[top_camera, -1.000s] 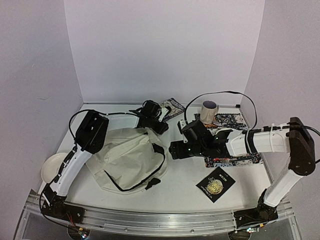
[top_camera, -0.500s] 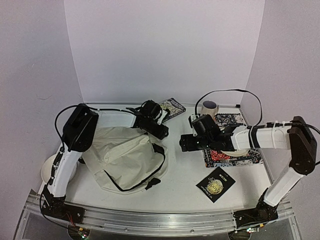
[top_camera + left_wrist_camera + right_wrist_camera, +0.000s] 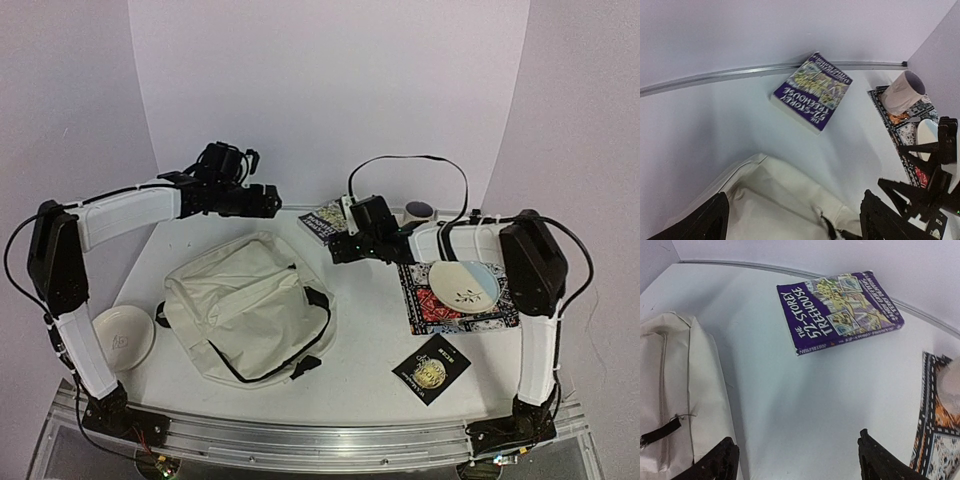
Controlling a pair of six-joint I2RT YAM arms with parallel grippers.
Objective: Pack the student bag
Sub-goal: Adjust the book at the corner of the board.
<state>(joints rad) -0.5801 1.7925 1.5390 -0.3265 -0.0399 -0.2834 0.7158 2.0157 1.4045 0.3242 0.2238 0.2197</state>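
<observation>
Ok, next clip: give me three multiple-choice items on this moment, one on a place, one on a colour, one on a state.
1. Where does the purple book lie?
A) flat at the far side of the table, apart from the student bag
B) inside the bag
C) propped upright against the wall

2. What colour is the bag's fabric?
A) red
B) cream
C) black

3. How is the right pincer?
A) open, holding nothing
B) shut on the book
C) shut on a strap

Answers:
1 A, the right wrist view shows bare table between book and bag.
2 B, the top view shows off-white cloth.
3 A, its fingers stand wide apart over bare table.
</observation>
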